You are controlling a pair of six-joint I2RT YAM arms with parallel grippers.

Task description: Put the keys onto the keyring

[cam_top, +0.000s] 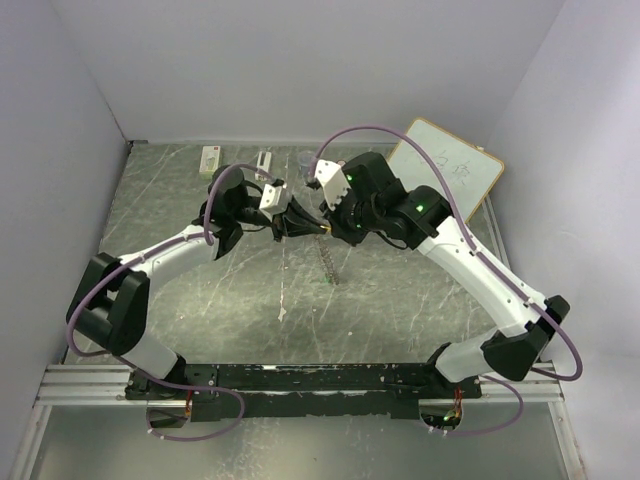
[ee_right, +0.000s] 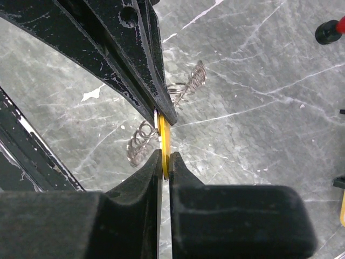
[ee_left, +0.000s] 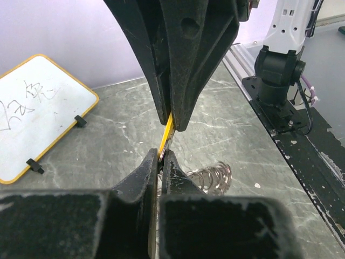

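Clearly both grippers are closed on one piece. The left gripper (ee_left: 160,155) has its fingers pressed together on one edge of the key (ee_right: 165,141), a thin yellow-orange piece seen edge-on. The right gripper (ee_right: 166,159) is shut on the opposite edge, so the key bridges the small gap between the two sets of fingertips. A sliver of white shows beside the yellow at the left fingertips; what it is cannot be told.

From above, the two grippers meet tip to tip over the middle of the table (cam_top: 400,300), raised off its surface, the left arm reaching in from the left and the right arm from the right.

The keyring (ee_left: 211,175) lies on the table beneath them, slightly toward the arm bases. It shows as a curl of silvery wire loops, apart from the key and touched by neither gripper.

Farther out, a whiteboard (ee_left: 38,113) with an orange rim leans at the far right corner. A black knob (ee_right: 329,29) with a red top stands on the marbled table, well away from the keyring. A small grey cup (cam_top: 305,160) sits near the back wall.
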